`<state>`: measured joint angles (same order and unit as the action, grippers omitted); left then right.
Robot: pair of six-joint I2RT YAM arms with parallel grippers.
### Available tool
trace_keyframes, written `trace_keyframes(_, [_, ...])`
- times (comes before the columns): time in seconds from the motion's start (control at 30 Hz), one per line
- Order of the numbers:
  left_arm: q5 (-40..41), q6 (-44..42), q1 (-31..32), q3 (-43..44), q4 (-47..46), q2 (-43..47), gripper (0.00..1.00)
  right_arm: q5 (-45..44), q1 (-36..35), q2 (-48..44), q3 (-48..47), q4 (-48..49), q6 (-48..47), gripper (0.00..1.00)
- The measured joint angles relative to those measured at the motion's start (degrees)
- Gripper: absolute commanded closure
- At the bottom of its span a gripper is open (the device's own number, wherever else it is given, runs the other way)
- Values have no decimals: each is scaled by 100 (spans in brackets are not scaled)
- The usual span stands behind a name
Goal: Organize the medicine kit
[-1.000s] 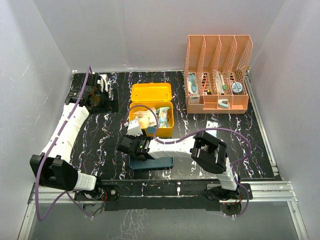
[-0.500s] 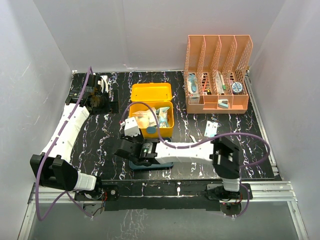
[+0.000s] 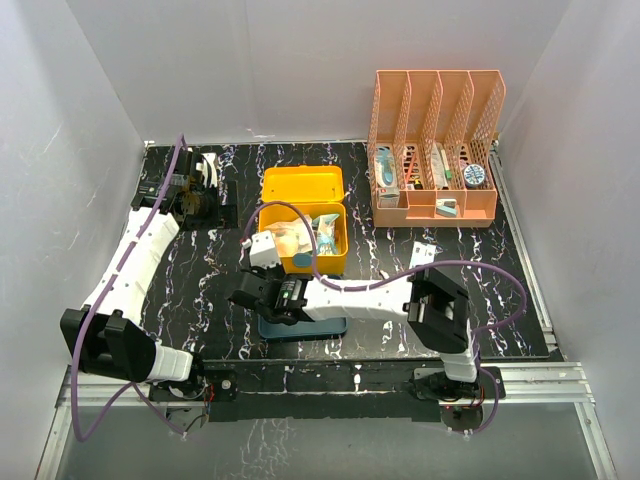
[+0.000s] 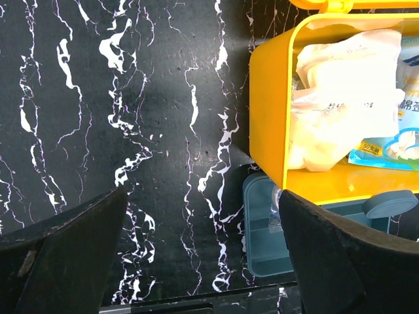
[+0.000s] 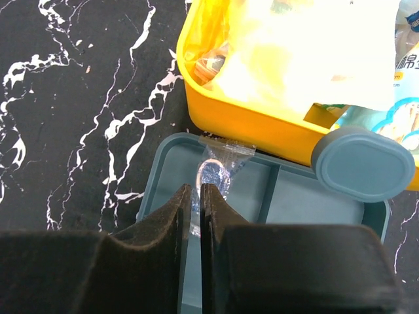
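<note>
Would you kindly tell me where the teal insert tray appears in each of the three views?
Top external: tray low centre, on the box's near side, partly under the right arm.
Left wrist: tray lower right, below the box.
Right wrist: tray lower centre, under the right gripper, which pinches a packet.
Shared landmark: the box's oval latch.

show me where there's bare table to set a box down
Bare table lies front right, between the orange rack and the near edge, and left of the medicine kit. Crowded in front of the kit: the right gripper pinches a clear packet in the teal tray.
</note>
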<state>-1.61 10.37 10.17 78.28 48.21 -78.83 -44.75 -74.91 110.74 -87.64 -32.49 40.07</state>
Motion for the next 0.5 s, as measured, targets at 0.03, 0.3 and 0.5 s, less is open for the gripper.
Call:
trace_keyframes(0.03, [-7,-9,-2,-20,4,4,2,24,31,26,0,17,-22,90])
trace_keyframes(0.3, [-37,-35,-22,-39,9,4,2,212,317,55,83,299,-103,91])
trace_keyframes(0.5, [-39,-44,-26,-42,9,7,2,413,439,345,251,457,-98,92])
